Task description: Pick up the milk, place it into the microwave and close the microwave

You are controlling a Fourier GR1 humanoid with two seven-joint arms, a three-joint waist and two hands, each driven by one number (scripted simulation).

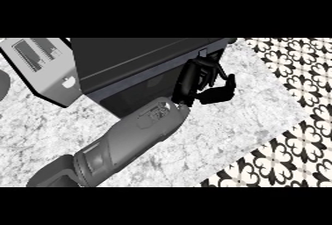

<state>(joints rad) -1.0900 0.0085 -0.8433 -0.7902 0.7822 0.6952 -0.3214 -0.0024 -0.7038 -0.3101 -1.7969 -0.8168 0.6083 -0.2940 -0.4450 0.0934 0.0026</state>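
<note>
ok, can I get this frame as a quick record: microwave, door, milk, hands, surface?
microwave: dark box at the far side of the counter
door: shut, dark panel across the microwave's front
milk: not visible in this view
robot hand: one forearm enters from the lower left; black robot hand at the microwave's front right corner
held object: cannot tell
other hand: not in view
counter: grey marbled top
tiles: black-and-white pattern along the right
</note>
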